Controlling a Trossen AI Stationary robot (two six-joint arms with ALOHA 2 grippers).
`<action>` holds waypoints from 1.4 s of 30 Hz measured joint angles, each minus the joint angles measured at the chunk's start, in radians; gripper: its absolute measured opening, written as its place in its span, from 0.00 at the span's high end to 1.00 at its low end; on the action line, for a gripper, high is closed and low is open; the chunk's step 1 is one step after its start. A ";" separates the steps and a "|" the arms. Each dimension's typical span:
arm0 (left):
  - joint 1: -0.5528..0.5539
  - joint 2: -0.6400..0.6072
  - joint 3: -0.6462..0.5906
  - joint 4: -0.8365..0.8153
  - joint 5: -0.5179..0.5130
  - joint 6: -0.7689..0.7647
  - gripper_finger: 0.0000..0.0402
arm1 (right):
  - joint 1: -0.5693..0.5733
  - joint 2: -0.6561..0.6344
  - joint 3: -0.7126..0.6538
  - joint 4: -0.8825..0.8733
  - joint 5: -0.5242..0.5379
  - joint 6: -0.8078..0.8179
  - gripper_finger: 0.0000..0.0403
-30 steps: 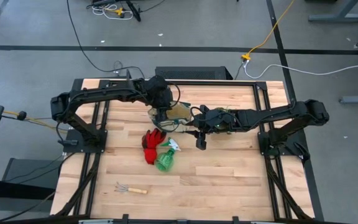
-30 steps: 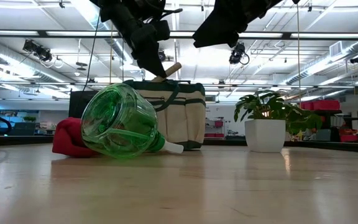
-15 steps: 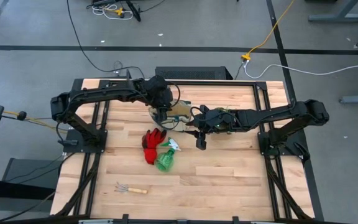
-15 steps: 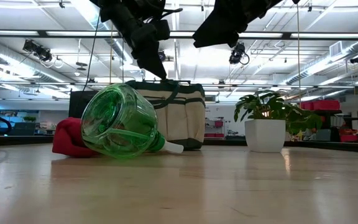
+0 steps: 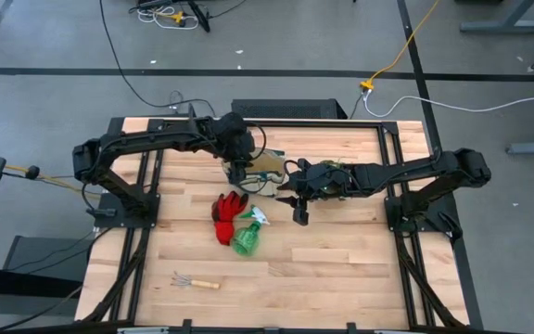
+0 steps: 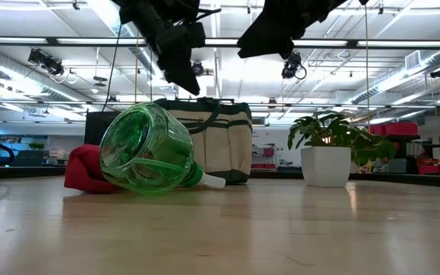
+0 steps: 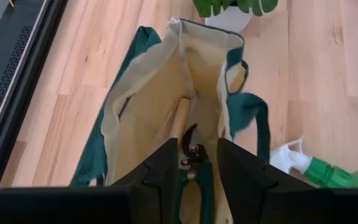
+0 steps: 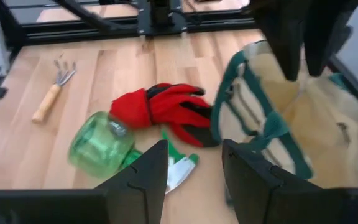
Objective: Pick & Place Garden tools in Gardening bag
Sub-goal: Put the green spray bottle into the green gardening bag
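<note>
The cream gardening bag [image 5: 267, 169] with green trim stands upright mid-table, mouth open. My left gripper [image 7: 197, 163] hangs open just above the mouth, holding nothing. Inside the bag lie a wooden-handled rake [image 7: 179, 118] and the green-handled pruning shears [image 7: 192, 149]. The red gloves [image 5: 228, 208] and the green spray bottle [image 5: 247, 238] lie on the table in front of the bag, the bottle on its side. Another rake [image 5: 196, 281] lies nearer the front edge. My right gripper [image 8: 194, 177] hovers open beside the bag's right side.
A potted plant [image 6: 331, 145] stands right of the bag, under my right arm. Black frame rails run along the table's left and right sides. Bare wood shows at the front right of the table [image 5: 341, 269].
My left gripper has let go of the wooden-handled rake it held over the bag. The handle stuck out above the bag's rim a second ago and has since dropped out of sight into the bag. Both arms have kept their places.
</note>
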 joint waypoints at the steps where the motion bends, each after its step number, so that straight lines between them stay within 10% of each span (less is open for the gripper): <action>1: -0.002 -0.007 0.000 -0.020 0.003 0.000 0.70 | 0.005 0.000 0.000 -0.006 -0.004 0.000 0.62; 42: -0.151 -0.041 0.000 -0.182 0.035 -0.053 0.70 | 0.121 0.419 0.000 0.128 0.084 -0.074 0.62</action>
